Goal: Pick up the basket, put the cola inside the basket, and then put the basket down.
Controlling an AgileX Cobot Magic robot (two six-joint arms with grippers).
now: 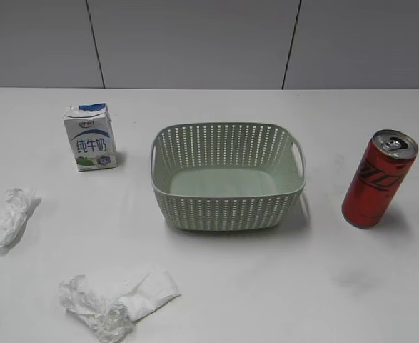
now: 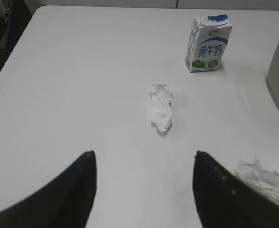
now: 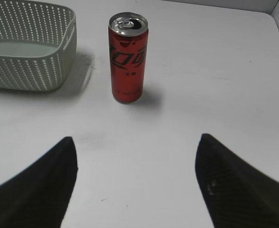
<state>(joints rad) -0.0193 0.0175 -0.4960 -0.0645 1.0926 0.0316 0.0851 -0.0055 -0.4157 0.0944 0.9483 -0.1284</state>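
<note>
Cola (image 3: 128, 57) stands ahead of the spread right tool (image 3: 134, 185); a careless approach may topple it.

A broad white table (image 1: 216, 286) fills most of the room from here, its surface matte with faint grey smudges toward the near right. Behind it runs a pale grey panelled wall (image 1: 195, 43), split by thin dark vertical seams. The light is soft and even. Past the table's left edge lies something dark, possibly floor.
</note>
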